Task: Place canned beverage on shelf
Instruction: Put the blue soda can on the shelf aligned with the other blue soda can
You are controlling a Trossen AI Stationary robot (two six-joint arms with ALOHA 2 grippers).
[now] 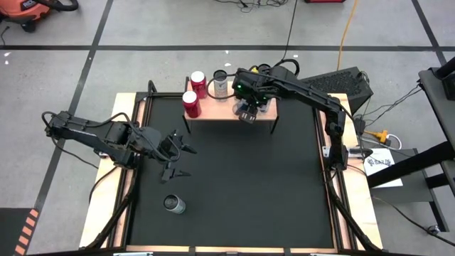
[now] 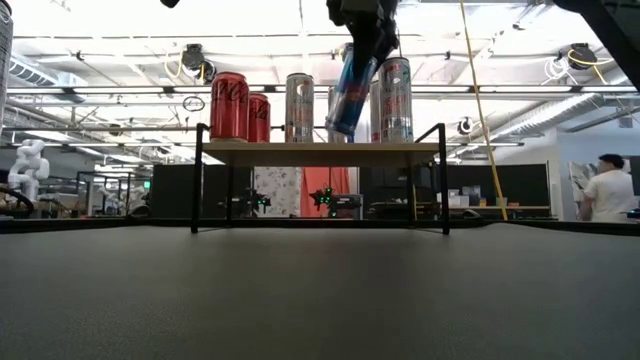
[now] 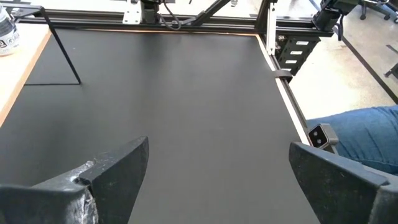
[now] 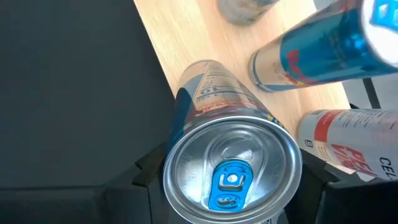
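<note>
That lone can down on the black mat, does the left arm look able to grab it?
Probably yes. The left claw is open and hangs high above the mat, off to one side of the silver can, with only bare mat between them.

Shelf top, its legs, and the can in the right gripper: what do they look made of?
Shelf top: light wood or wood veneer, pale matte surface with grain in the right wrist view. Legs: thin black rods, probably painted metal. Can held in the right gripper: aluminium by the look, with a bright brushed lid, blue pull tab and glossy printed blue and silver wall.
</note>
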